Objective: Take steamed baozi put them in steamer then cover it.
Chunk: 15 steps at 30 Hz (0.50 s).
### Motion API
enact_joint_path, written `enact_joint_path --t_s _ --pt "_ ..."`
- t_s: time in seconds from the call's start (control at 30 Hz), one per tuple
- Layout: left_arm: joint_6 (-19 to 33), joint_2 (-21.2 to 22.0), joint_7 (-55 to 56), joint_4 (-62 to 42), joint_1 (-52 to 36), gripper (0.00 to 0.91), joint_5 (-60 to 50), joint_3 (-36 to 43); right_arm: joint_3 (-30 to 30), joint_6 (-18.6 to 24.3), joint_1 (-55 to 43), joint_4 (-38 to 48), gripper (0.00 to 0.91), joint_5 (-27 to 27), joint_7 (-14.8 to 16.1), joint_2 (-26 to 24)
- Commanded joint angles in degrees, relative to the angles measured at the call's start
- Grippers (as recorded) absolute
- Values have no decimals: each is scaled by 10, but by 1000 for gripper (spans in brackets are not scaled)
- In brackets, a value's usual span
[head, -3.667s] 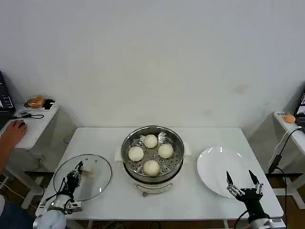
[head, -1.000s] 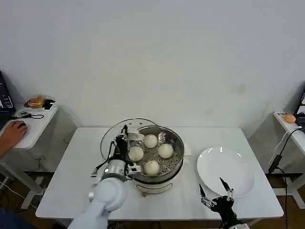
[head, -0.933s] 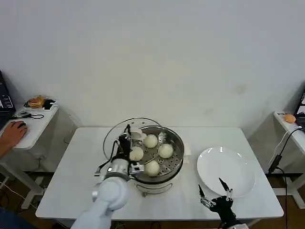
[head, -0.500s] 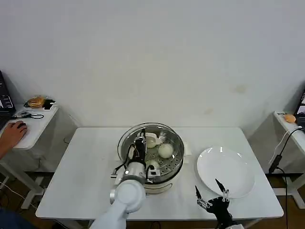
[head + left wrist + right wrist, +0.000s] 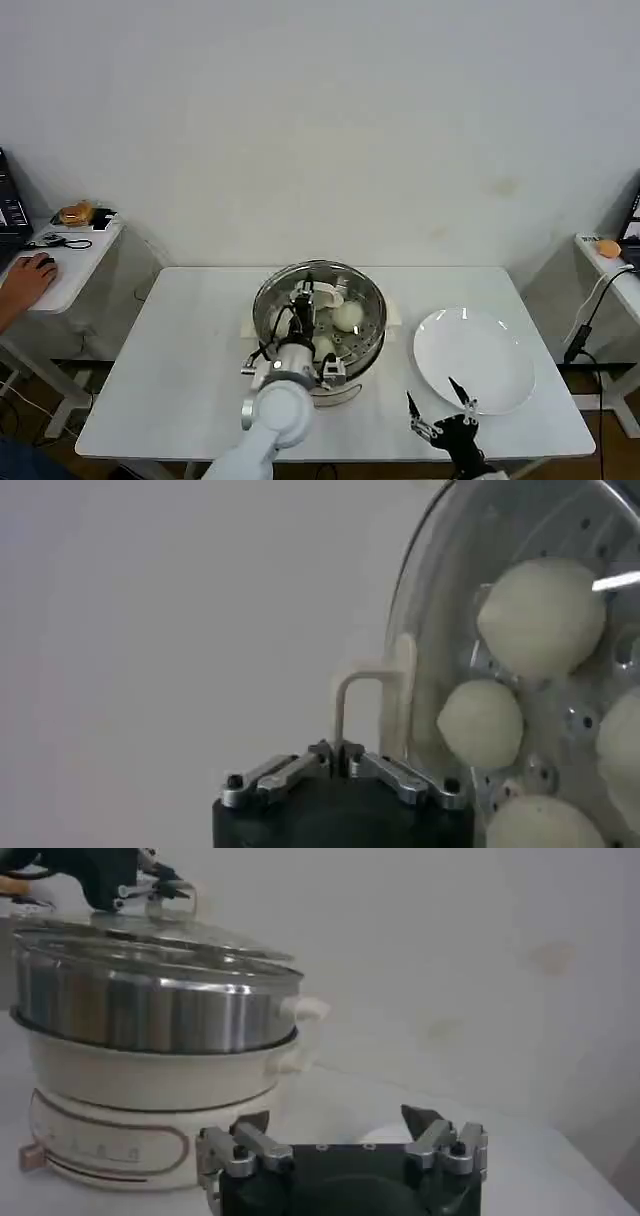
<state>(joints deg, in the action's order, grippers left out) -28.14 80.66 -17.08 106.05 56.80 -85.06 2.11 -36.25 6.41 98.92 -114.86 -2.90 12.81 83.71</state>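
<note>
White tabletop (image 5: 180, 350) carries the steamer (image 5: 368, 345), baozi (image 5: 347, 316) loaded inside, glass cover (image 5: 150, 943) tilted just above its rim with the left gripper (image 5: 304, 297) pinching the knob; only lowering it and letting go remain, while the right gripper (image 5: 437, 415) idles splayed near the plate (image 5: 490, 345).

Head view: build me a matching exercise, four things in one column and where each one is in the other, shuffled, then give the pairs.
Things
1. glass lid
2. white plate
3. left pincer
4. right pincer

Places
A. open, low at the table's near edge, in front of the plate
B. just above the steel steamer, over the buns
C. bare, on the table to the right of the steamer
D. above the pot, shut on the lid's white handle

Pairs: 1-B, 2-C, 3-D, 4-A
</note>
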Motion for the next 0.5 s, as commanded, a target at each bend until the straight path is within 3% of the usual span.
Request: enact_joint_path --t_s 0.03,0.5 --pt "3 6 2 -6 2 0 -16 3 2 1 1 1 907 0 0 0" --pt "4 16 3 -16 3 0 -21 4 4 1 1 3 907 2 1 -2"
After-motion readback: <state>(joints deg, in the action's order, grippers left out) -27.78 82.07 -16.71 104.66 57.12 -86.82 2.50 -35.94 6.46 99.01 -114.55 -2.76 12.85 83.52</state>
